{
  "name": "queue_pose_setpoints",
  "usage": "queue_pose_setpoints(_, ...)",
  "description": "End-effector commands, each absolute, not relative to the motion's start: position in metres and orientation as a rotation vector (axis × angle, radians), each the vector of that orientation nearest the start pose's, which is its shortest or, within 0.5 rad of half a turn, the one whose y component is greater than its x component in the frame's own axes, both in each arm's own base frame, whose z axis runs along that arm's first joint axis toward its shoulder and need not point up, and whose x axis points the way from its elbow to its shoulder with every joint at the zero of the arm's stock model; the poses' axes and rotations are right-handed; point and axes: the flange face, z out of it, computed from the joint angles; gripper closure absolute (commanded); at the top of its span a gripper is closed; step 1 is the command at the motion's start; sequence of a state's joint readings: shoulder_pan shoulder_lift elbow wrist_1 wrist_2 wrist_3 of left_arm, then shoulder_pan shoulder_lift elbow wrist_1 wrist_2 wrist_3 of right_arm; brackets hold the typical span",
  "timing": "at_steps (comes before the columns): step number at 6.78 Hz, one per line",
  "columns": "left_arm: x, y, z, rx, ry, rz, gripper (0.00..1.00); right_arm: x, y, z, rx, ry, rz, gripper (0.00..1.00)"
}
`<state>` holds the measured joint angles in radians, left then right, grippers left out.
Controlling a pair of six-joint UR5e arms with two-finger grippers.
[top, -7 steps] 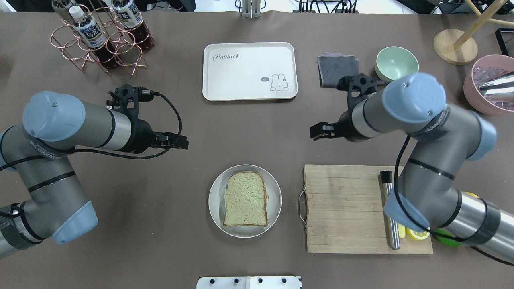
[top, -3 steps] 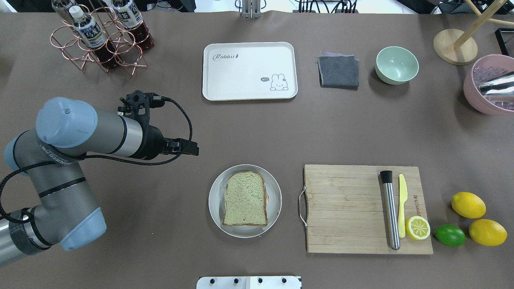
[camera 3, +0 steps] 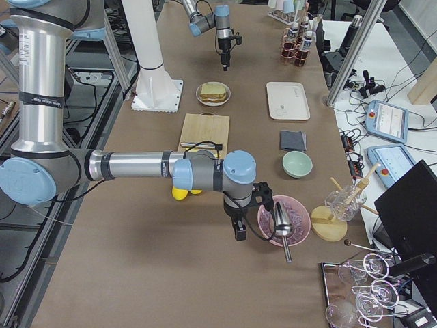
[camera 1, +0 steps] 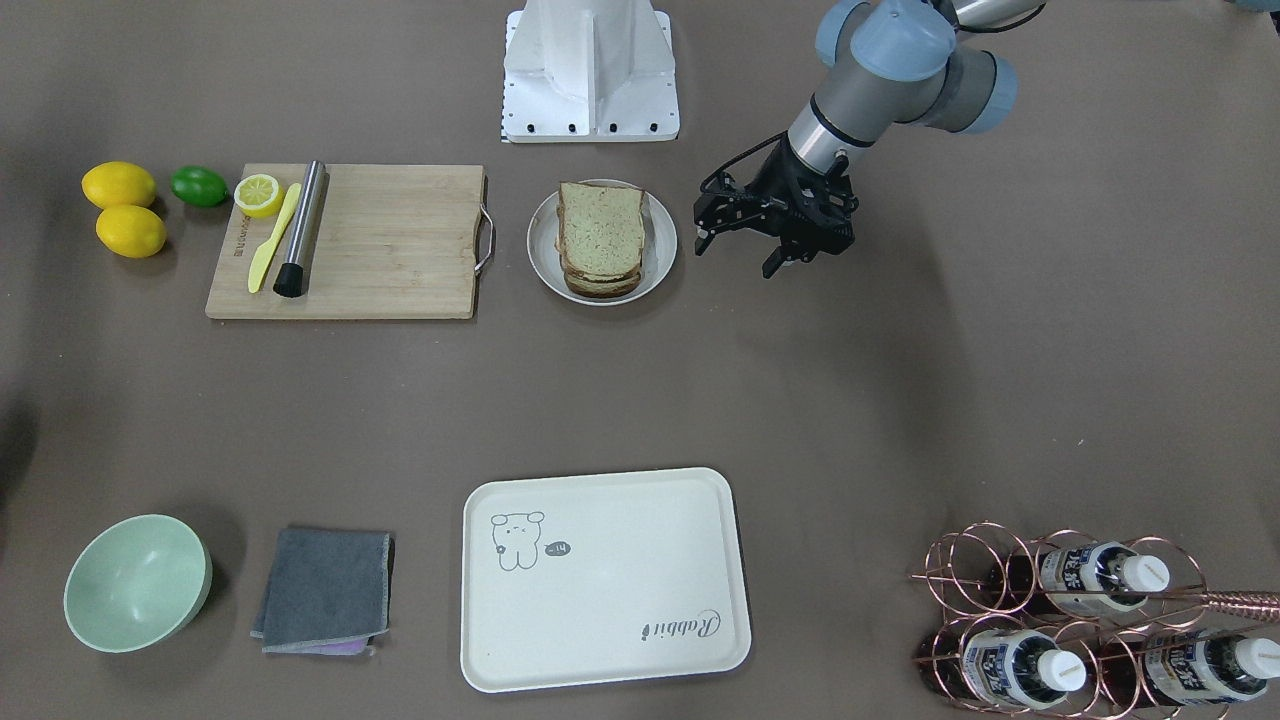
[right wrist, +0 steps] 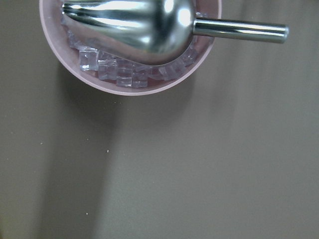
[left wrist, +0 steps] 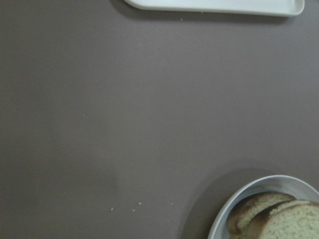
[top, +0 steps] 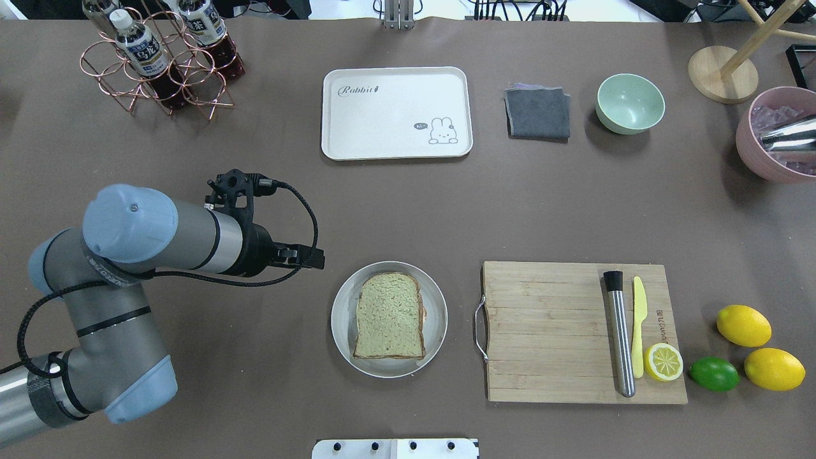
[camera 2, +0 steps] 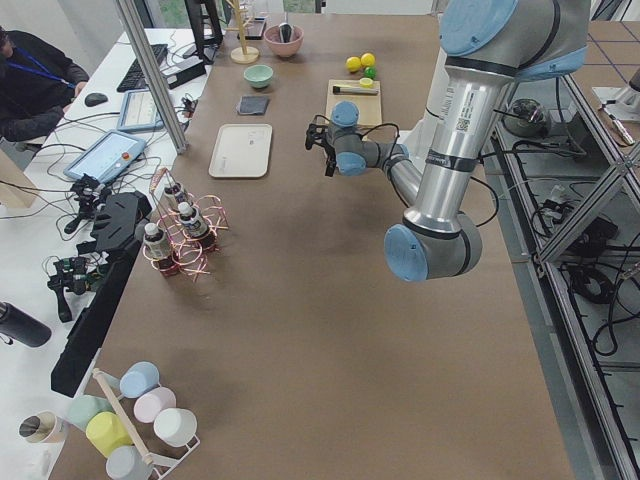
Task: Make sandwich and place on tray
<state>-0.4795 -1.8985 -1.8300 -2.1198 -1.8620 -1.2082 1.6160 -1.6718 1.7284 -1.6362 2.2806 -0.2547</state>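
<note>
Left arm [top: 159,239]: reaches in over the brown counter [top: 268,395], wrist turned down.
Left jaws: apart, nothing between them, pointing down at bare counter.
Right jaws: seen only in the side view from the robot's right, just beside a pink bowl [top: 746,146] of ice cubes [right wrist: 124,74] with a metal scoop [right wrist: 134,30] lying in it. Cannot tell whether apart or together.
Sandwich [top: 389,315]: stacked, square, lying flat. The top slice is pale and finely speckled, with a greenish-tan face and a thin dark brown crust. The front-facing view shows layered crust edges at the stack's side. A thin pale sliver peeks out along one edge and the filling is otherwise hidden.
Sandwich position: just beside the left jaws, to the robot's right of them and nearer its base, apart from them. The left wrist camera catches it in its lower right corner.
Plate [top: 336,319]: round, light metal, shallow rim. It carries the sandwich.
Tray [top: 395,95]: cream-white, rounded corners, small drawn animal and "Rabbit" script. It lies ahead of the left jaws, farther from the robot and well apart.
Cutting board [top: 548,331]: wooden, beyond the plate from the left jaws, on the robot's right.
</note>
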Motion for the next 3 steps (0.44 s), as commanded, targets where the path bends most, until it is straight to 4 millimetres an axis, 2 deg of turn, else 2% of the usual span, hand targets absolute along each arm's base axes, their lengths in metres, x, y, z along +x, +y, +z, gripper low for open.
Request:
queue_pose_setpoints(1,0.492,-0.354,0.308,0.201,1.118,0.066,0.06,0.107,-0.448,0.637,0.071,-0.689,-0.165,0.0)
queue_pose_setpoints(2,0.504,-0.338,0.303,0.16,1.134,0.056,0.19,0.107,-0.446,0.638,0.068,-0.693,-0.164,0.0)
queue_pose_setpoints(3,0.513,-0.325,0.3,0.145,1.141,0.073,0.28,0.109,-0.444,0.639,0.068,-0.695,-0.157,0.0)
